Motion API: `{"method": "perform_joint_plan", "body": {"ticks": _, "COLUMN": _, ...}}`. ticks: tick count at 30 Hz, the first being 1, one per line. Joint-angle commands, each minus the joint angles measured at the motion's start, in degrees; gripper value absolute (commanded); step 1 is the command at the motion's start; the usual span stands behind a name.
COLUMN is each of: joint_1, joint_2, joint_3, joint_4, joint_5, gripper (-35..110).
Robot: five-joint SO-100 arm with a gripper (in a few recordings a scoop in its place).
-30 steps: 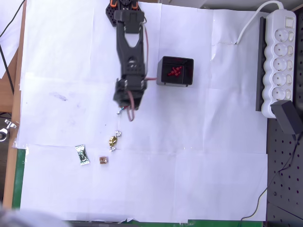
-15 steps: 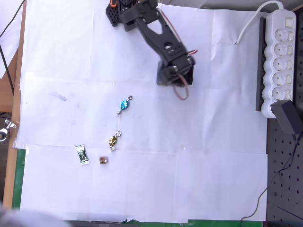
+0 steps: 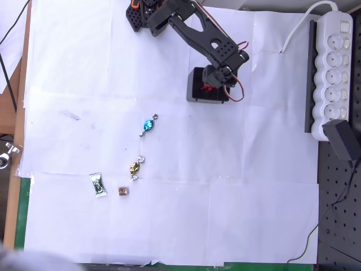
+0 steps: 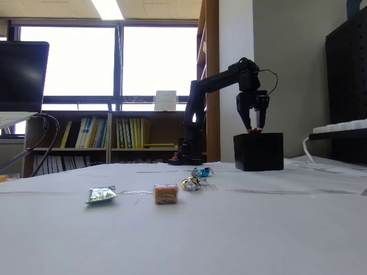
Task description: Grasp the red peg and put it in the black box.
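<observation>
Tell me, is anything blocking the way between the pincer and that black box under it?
Nothing visible does. In the fixed view the pincer hangs right at the open top of the black box. The candies lie apart on the paper, nearer the camera.

Between 1.0 s ago and now the arm was swung, in the overhead view, from the middle of the paper, where its gripper (image 3: 217, 81) was held over the blue-wrapped candy (image 3: 148, 125), across to the black box (image 3: 195, 92) on the right. The blue-wrapped candy, covered by the arm at 1.0 s ago, was uncovered by 0.5 s ago. At 0.5 s ago the box was almost wholly covered by the gripper end; now its left wall and part of its interior are exposed, and red pieces (image 3: 206, 88) are seen inside. In the fixed view the gripper (image 4: 254, 127) is pointed down just above the box (image 4: 258, 152) rim.
</observation>
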Motion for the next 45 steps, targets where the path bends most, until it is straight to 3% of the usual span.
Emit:
{"method": "perform_joint_plan", "body": {"ticks": 1, "joint_1": -1.14, "joint_2": -6.06, "joint_3": 1.93, "joint_4": -0.35, "joint_5": -0.62, "gripper": 1}}
{"method": "perform_joint_plan", "body": {"ticks": 6, "joint_1": -0.88, "joint_2": -6.33, "joint_3": 4.04, "joint_4": 0.79, "joint_5": -0.35, "gripper": 6}}
{"method": "perform_joint_plan", "body": {"ticks": 12, "joint_1": 0.26, "joint_2": -6.94, "joint_3": 6.5, "joint_4": 2.2, "joint_5": -0.88, "gripper": 50}}
{"method": "perform_joint_plan", "body": {"ticks": 24, "joint_1": 3.08, "joint_2": -10.37, "joint_3": 5.89, "joint_4": 4.13, "joint_5": -2.72, "gripper": 50}}
{"method": "perform_joint_plan", "body": {"ticks": 27, "joint_1": 4.13, "joint_2": -12.13, "joint_3": 6.42, "joint_4": 5.54, "joint_5": -3.6, "gripper": 42}}
{"method": "perform_joint_plan", "body": {"ticks": 32, "joint_1": 5.8, "joint_2": -18.9, "joint_3": 0.88, "joint_4": 7.12, "joint_5": -9.14, "gripper": 0}}
{"method": "perform_joint_plan", "body": {"ticks": 45, "joint_1": 24.52, "joint_2": -42.1, "joint_3": -29.79, "joint_4": -10.9, "joint_5": -19.34, "gripper": 0}}
